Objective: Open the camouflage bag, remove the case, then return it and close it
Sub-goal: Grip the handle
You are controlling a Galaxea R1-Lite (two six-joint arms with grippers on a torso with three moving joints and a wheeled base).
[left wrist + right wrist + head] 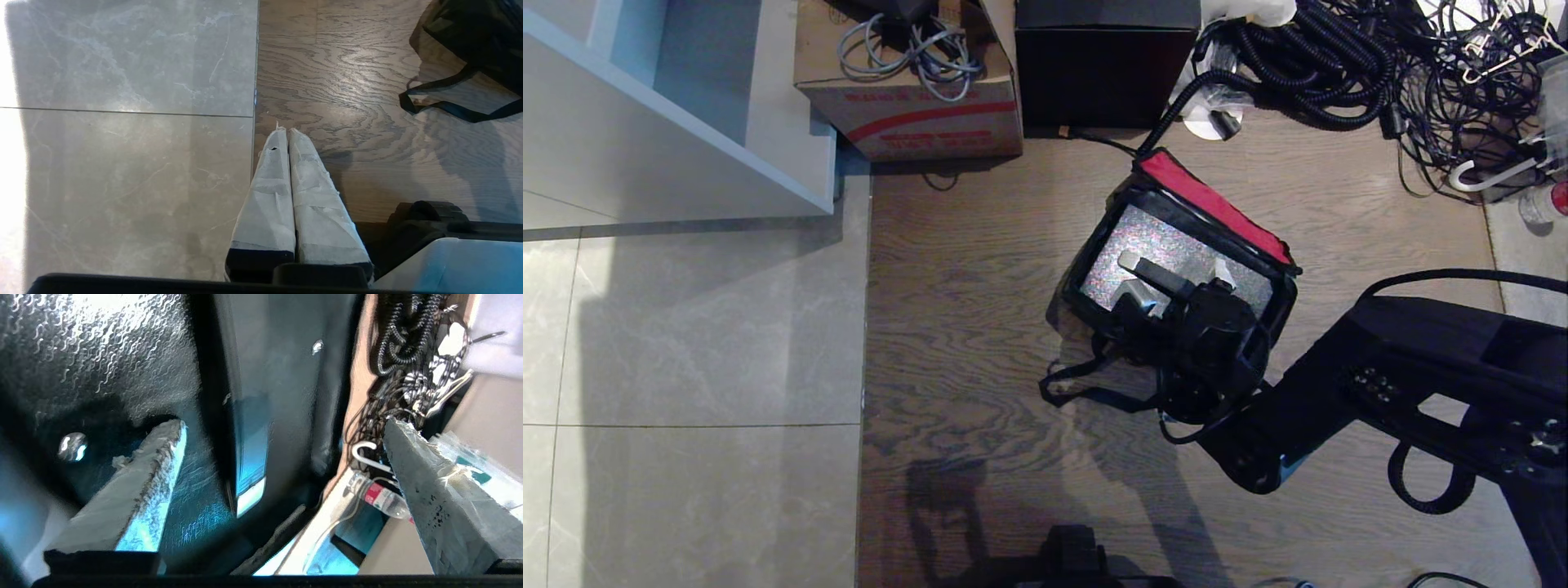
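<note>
Rigid black speckled rectangular case [1168, 245] inside soft camouflage bag [1217, 200]: probably heavy; grasp top handle [1164, 278]. Right end effector [1156, 306] spread wide; left end effector [288, 132] pressed together.

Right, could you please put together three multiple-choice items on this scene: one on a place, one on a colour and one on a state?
1. Where is the case?
A. on the grey tiles
B. inside the open camouflage bag
C. on the cardboard box

2. What colour is the bag's inner rim?
A. yellow
B. blue
C. red

3. How is the right gripper?
A. open
B. shut on the bag's strap
C. shut on a cable

Answers: 1 B, the case's speckled top shows within the bag's walls; 2 C, a red band runs along the bag's far edge; 3 A, the right wrist view shows its fingers standing wide apart over the case.
</note>
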